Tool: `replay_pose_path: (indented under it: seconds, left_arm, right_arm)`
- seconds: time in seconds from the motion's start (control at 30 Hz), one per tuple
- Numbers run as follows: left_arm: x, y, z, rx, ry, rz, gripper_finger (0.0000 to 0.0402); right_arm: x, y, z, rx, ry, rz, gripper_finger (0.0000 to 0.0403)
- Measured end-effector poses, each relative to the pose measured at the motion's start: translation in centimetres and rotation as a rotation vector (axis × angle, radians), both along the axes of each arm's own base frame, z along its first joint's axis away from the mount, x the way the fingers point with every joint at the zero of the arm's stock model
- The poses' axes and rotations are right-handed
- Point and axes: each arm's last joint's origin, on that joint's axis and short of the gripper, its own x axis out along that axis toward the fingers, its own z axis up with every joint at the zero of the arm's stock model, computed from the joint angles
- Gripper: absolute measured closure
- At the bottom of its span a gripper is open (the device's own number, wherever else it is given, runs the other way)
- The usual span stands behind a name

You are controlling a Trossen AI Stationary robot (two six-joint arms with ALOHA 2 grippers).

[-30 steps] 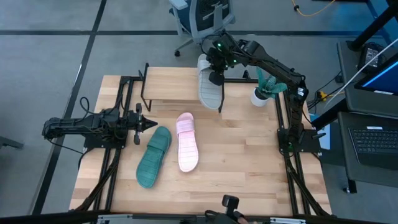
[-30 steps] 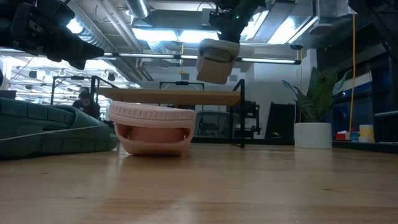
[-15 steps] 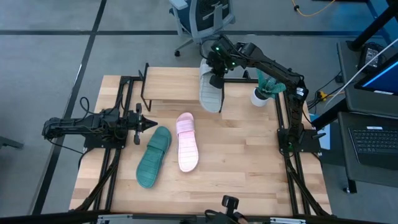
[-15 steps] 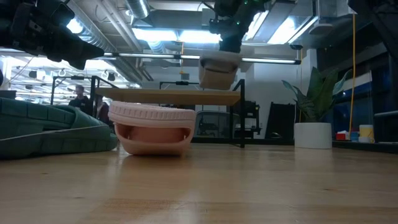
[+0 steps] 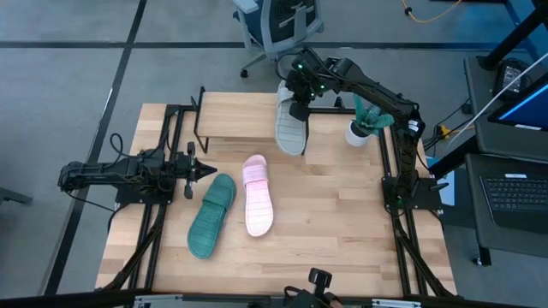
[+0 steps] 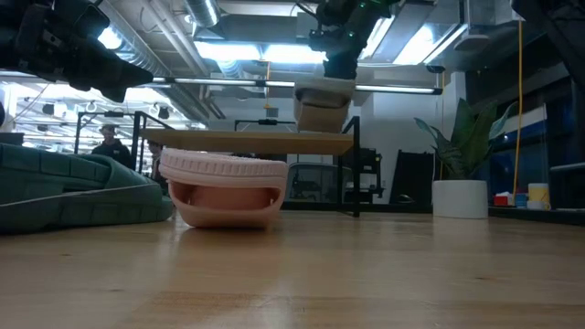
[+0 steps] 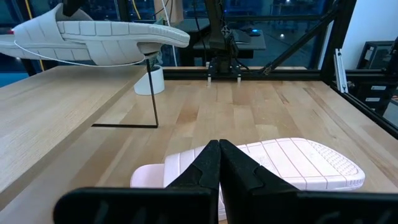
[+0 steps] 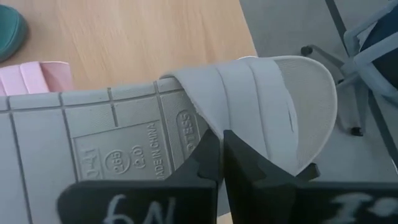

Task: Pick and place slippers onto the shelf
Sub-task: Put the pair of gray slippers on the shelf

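Shelf (image 5: 240, 118) sits at the desk's (image 5: 342, 222) far edge, left of centre. My right end effector (image 5: 297, 104) is over the shelf's right end, clamped on a slipper (image 5: 289, 128) that overhangs the shelf's front-right corner. Potted plant (image 5: 363, 121) stands right of that. Two more slippers (image 5: 257, 195) lie side by side mid-desk, before the shelf. My left end effector (image 5: 202, 170) is just left of them.

Grey slipper (image 5: 290, 128) held over shelf (image 5: 235, 117) edge; pink (image 5: 257, 196) and teal (image 5: 211, 216) side by side on table.
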Motion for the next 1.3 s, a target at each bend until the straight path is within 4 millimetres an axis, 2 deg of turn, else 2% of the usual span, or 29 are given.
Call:
replay_pose_path:
  seconds: [0.27,0.7,1.3]
  left_arm:
    - [0.0,0.0,0.0,0.000,0.000,0.000,0.0401]
    - [0.0,0.0,0.0,0.000,0.001,0.000,0.0401]
    - [0.0,0.0,0.0,0.000,0.001,0.000,0.0401]
  right_arm:
    - [-0.1,-0.1,-0.1,0.015,0.005,-0.016,0.0394]
    - [0.6,-0.5,-1.8,0.035,0.061,0.004,0.0394]
    - [0.6,-0.5,-1.7,0.022,0.071,0.031,0.0394]
